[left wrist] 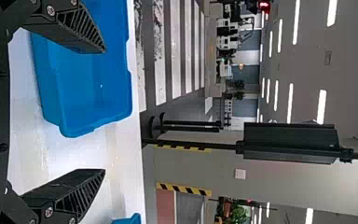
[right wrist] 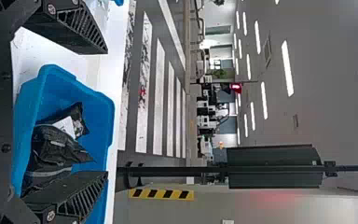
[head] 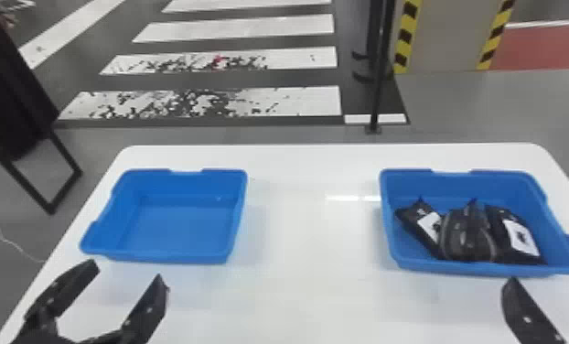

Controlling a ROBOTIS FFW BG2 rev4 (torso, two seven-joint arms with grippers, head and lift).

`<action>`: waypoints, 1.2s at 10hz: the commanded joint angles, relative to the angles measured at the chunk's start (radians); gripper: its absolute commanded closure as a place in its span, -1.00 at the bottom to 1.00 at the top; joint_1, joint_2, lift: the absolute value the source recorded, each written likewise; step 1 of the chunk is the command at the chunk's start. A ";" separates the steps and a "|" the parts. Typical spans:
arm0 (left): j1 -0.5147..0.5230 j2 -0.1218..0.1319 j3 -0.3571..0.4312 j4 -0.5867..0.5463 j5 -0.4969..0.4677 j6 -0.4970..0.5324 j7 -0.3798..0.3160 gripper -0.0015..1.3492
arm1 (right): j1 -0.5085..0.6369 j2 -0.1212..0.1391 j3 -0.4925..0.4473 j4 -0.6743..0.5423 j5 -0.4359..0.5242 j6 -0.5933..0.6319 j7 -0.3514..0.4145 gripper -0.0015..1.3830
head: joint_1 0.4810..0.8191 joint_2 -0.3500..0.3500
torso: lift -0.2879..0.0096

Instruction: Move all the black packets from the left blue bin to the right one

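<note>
No lettering or number is showing legibly. In the right blue bin [head: 462, 269], a white label [head: 430, 225] is lying on the left black packet [head: 411, 212] and a larger white patch [head: 528, 247] is covering part of the right black packet [head: 496, 215] — both are bearing dark marks, too unclear for reading.

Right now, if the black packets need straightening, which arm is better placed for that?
The right, I'd judge: its open jaws are near the right bin, where the packets lie. The left arm's open jaws are near the empty left bin.
</note>
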 commanded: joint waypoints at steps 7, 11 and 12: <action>0.002 -0.003 0.000 0.000 0.008 0.010 0.000 -0.80 | 0.003 -0.004 0.000 0.009 -0.025 0.000 0.000 -0.85 | 0.27 0.34 | -0.01; 0.005 -0.003 0.000 0.000 0.010 0.008 0.000 -0.80 | 0.003 -0.004 0.000 0.007 -0.031 0.000 0.000 -0.85 | 0.27 0.34 | -0.01; 0.005 -0.003 0.000 0.000 0.010 0.008 0.000 -0.80 | 0.003 -0.004 0.000 0.012 -0.035 0.000 0.000 -0.85 | 0.27 0.34 | -0.01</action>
